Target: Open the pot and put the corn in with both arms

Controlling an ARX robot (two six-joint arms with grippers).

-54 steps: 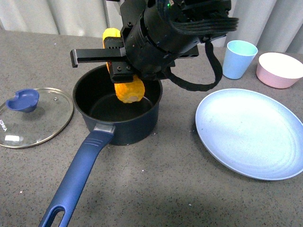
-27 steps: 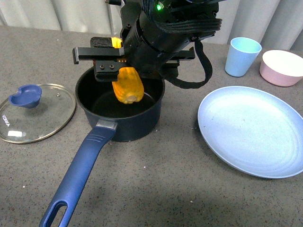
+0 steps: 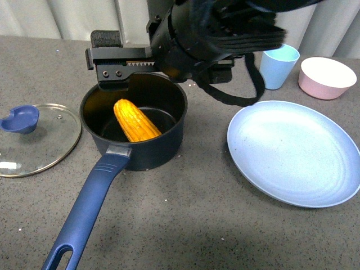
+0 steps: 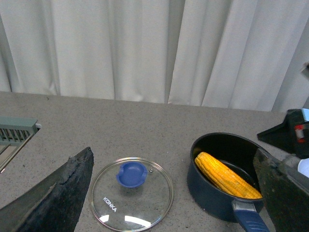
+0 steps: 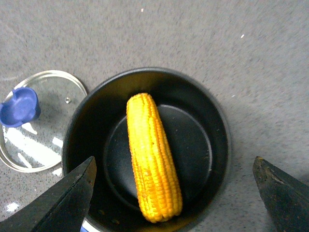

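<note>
Change: the corn (image 3: 136, 120), which hung from the right gripper (image 3: 115, 63) half a second ago, now lies loose in the pot (image 3: 133, 125); the gripper has lifted only slightly, still close to the pot's far rim.
Corn: slanted across the pot's black floor, one end up against the wall nearest the handle (image 3: 85, 210).
Right jaws: spread wide, holding nothing; the right wrist view shows both tips flanking the pot.
Left jaws: open and empty, up over the bench (image 3: 180, 225), on the lid side of the pot.
Lid (image 3: 31, 138): flat on the bench, just beside the pot, knob (image 3: 20, 119) up.
Handling: the cob looks stiff, light and ribbed, so grip across its middle; the glass lid is fragile, best lifted by the knob.
Progress: pot open, corn in; the task looks done.
</note>
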